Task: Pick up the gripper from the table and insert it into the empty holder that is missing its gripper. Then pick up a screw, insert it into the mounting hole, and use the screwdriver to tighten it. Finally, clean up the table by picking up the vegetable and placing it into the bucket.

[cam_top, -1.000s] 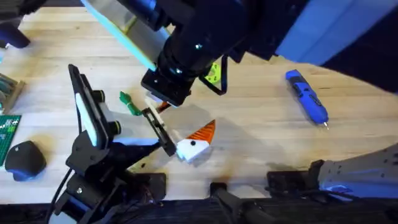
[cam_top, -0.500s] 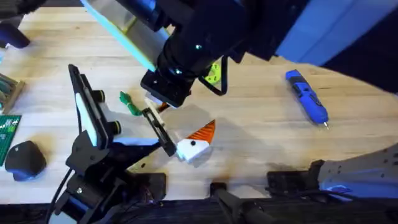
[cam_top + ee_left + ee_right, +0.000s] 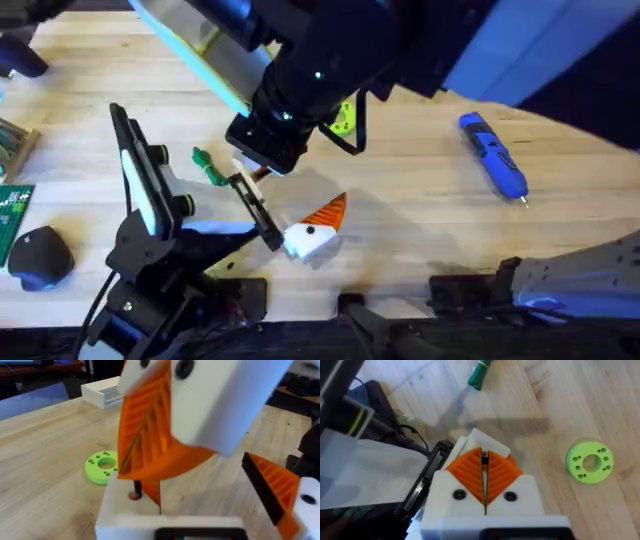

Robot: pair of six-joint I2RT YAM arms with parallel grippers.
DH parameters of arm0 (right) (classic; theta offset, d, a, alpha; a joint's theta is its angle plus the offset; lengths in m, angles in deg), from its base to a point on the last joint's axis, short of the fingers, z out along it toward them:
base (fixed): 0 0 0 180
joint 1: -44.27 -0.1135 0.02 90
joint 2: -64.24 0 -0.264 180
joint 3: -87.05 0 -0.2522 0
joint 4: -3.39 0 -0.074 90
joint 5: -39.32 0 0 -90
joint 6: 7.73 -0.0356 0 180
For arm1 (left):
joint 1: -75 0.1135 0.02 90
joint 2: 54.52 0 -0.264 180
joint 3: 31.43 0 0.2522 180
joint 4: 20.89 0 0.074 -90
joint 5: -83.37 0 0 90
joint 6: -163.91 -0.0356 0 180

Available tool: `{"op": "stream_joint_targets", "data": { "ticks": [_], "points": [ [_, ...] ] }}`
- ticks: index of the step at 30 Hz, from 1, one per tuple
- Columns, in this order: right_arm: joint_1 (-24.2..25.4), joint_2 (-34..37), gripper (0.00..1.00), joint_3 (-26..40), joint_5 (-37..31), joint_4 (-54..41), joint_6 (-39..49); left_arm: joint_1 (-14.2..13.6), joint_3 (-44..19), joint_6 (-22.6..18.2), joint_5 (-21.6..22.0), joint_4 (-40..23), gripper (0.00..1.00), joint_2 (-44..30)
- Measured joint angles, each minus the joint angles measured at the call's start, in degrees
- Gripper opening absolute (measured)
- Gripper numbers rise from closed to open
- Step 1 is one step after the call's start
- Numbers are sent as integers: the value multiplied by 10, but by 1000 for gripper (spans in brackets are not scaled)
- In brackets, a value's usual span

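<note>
Pinching one screw (image 3: 136, 491): right hand (image 3: 484, 467); left hand (image 3: 200, 502) agape; one screwdriver (image 3: 493, 157), one green disc (image 3: 590, 461).

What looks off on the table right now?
Nothing spilled or broken. One stray: the green toy vegetable lies loose on the table, left of centre. The blue screwdriver lies by itself at the right. The right gripper is shut on what looks like a thin dark screw, which fits the job.
</note>
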Motion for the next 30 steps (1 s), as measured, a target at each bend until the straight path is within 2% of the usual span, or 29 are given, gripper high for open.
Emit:
{"op": "stream_joint_targets", "data": {
  "ticks": [30],
  "points": [
    [0,0,4,0,-11,-1,-2,0,0,0,0,0,986,0]
  ]
}}
